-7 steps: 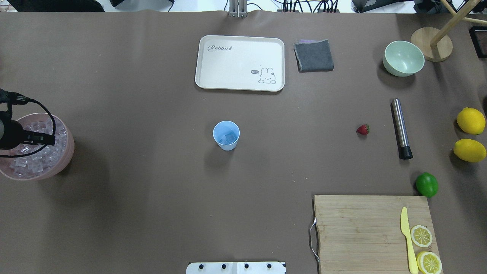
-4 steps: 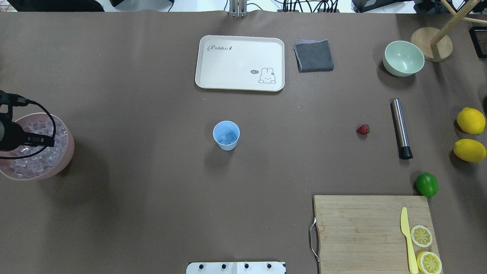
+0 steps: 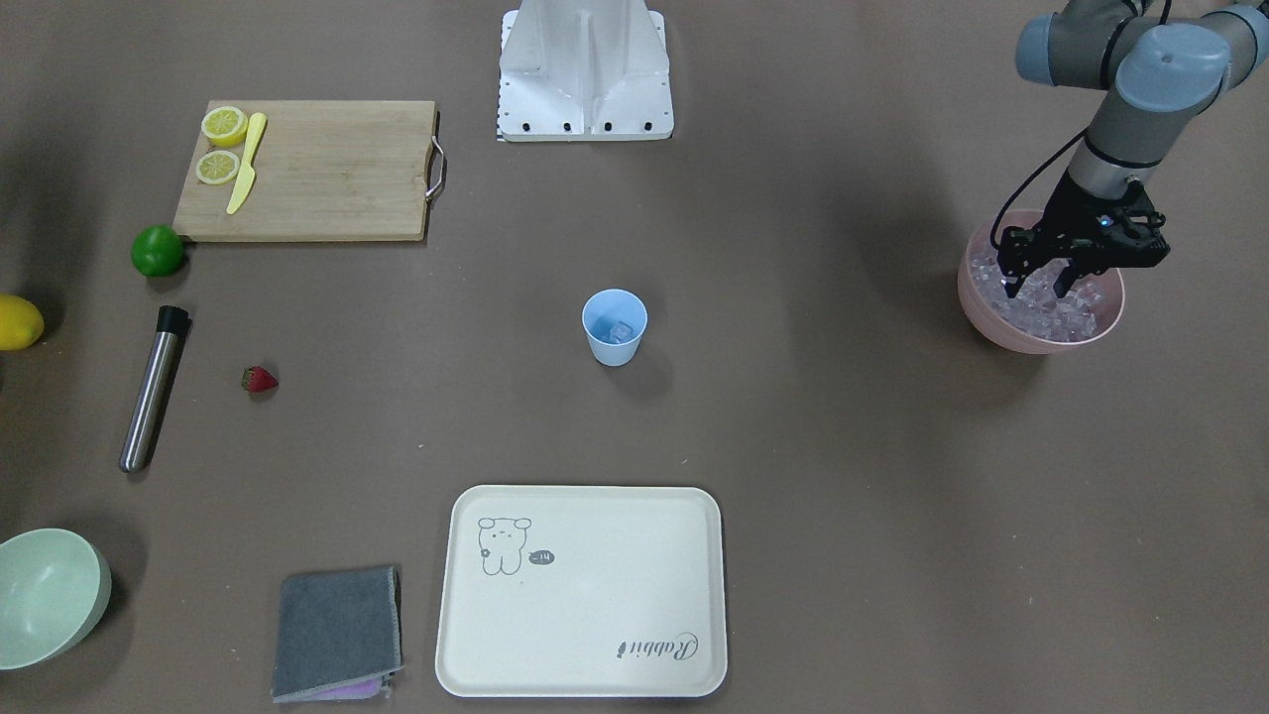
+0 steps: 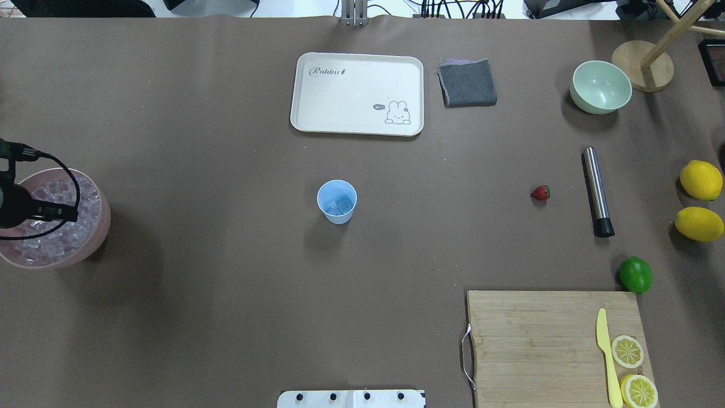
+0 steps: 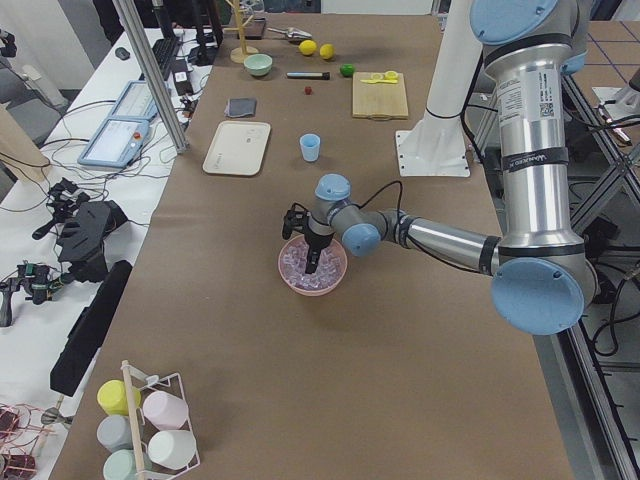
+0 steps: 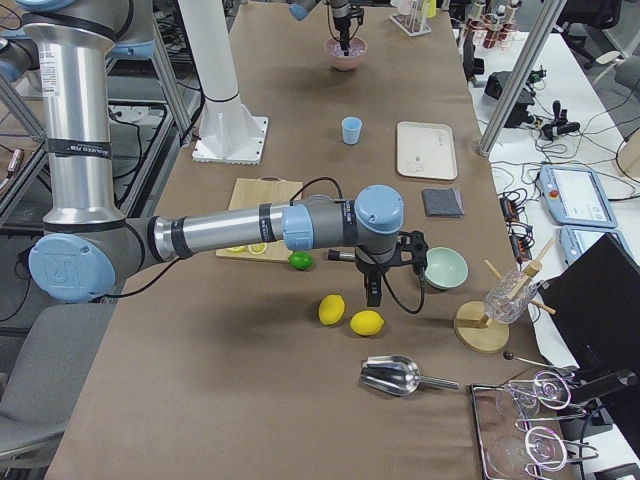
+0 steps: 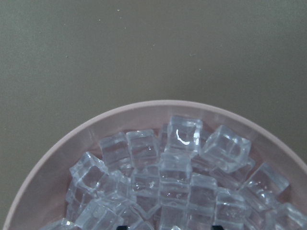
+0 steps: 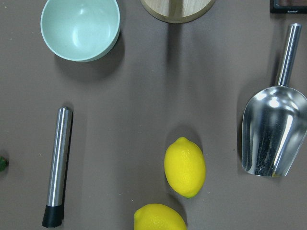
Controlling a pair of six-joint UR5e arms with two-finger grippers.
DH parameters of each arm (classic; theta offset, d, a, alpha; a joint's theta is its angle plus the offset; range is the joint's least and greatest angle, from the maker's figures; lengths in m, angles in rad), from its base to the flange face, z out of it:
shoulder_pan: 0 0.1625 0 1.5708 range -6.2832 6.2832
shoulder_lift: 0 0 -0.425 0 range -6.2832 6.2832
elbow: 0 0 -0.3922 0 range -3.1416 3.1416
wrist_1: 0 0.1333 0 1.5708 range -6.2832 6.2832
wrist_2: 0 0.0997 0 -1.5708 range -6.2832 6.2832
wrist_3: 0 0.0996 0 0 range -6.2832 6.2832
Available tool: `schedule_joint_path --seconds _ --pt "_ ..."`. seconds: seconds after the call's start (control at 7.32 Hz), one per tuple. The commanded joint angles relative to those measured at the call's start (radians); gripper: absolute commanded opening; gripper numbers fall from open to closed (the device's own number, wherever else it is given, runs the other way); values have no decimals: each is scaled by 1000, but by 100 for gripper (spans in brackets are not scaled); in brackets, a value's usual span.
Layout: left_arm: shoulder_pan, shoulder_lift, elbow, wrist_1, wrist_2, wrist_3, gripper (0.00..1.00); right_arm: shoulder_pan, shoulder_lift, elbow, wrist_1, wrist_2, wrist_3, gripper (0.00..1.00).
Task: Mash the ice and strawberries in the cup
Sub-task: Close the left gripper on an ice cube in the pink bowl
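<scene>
The light-blue cup [image 4: 336,201] stands mid-table with a few ice cubes inside; the front view also shows this cup [image 3: 614,327]. A heap of ice [image 7: 182,177] fills the pink bowl [image 3: 991,317] at the table's left end. My left gripper [image 3: 1036,286] hangs over that bowl, open, its fingertips down among the cubes. The strawberry [image 4: 540,193] lies alone on the table, right of the cup. In the right side view my right gripper [image 6: 373,298] hovers above the lemons; I cannot tell whether it is open or shut.
A steel muddler [image 4: 597,191] lies right of the strawberry, with two lemons [image 4: 701,180] and a lime [image 4: 635,275] nearby. A cutting board [image 4: 538,340] carries a knife and lemon slices. Tray [image 4: 317,113], grey cloth [image 4: 467,83], green bowl [image 4: 600,86] and metal scoop [image 8: 273,134] sit farther back.
My left gripper has shifted slightly left and toward the robot over the pink bowl. Nothing else has moved.
</scene>
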Motion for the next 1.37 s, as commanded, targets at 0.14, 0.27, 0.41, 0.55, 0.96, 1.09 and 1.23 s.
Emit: schedule_joint_path --seconds 0.14,0.27,0.41,0.55,0.96,1.09,1.23 --pt "3 12 -11 0 0 0 66 0 4 0 0 -1 1 100" --pt "5 12 -11 0 0 -2 66 0 4 0 0 -1 1 100" --pt "15 12 -11 0 0 -6 66 0 4 0 0 -1 1 100" --pt "31 10 -8 0 3 -12 66 0 4 0 0 -1 1 100" --pt "34 10 -5 0 6 -11 37 0 4 -2 0 -3 1 100" --pt "32 12 -10 0 6 -6 17 0 4 0 0 -3 1 100" --pt "26 12 -13 0 5 -3 0 0 4 0 0 -3 1 100"
